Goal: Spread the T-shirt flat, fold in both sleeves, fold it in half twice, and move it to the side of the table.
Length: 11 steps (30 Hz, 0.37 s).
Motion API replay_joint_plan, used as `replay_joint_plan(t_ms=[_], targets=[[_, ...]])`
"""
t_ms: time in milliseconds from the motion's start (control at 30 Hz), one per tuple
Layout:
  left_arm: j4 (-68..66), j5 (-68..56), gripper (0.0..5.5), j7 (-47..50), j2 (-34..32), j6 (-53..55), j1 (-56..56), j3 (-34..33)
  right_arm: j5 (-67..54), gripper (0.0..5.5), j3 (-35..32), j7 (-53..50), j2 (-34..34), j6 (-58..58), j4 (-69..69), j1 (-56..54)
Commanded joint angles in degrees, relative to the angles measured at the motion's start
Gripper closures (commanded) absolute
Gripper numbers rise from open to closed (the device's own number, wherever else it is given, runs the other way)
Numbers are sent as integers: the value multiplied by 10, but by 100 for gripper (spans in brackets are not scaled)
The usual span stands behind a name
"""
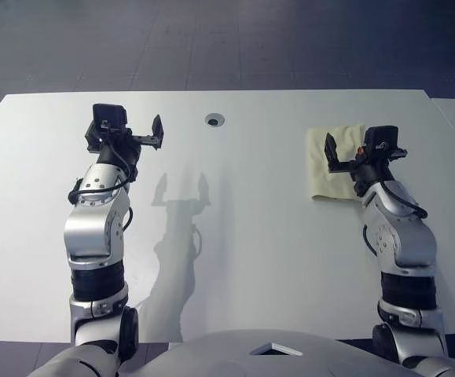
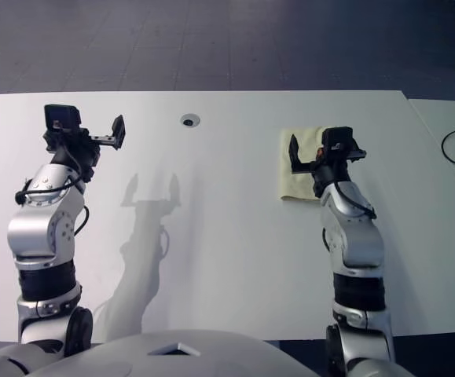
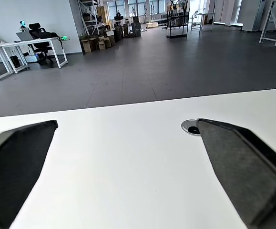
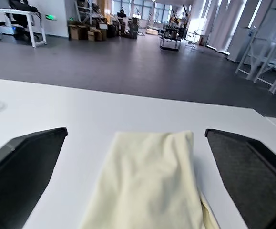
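Left eye view takes in the white worktop (image 1: 251,259), with the T-shirt (image 1: 317,184) folded into a small pale rectangle on its far right. The right pincer (image 1: 366,145) hangs over the shirt's near edge, spread wide and empty. The left pincer (image 1: 125,132), equally spread, hangs far left. Folding looks finished, so the right arm should lift straight clear without snagging cloth. Right wrist view adds what seems a loose layer at a near corner, which the arm covers from above.

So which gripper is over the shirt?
The right gripper: it hangs open above the folded shirt. The left gripper, also open, is over bare table.
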State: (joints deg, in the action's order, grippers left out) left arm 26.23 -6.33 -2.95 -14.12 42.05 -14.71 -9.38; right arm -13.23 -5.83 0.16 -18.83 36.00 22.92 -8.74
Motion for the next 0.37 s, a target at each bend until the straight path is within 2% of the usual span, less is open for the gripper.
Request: replay_joint_plan(t_ms=[33,367], targets=[[80,-3,10,12,4,69,-5,4,-15,11,0,-15,8,117,108,11],[84,-9,10,3,-11,106,-30,-4,-4,11,-10,-25,29,169,128,2]])
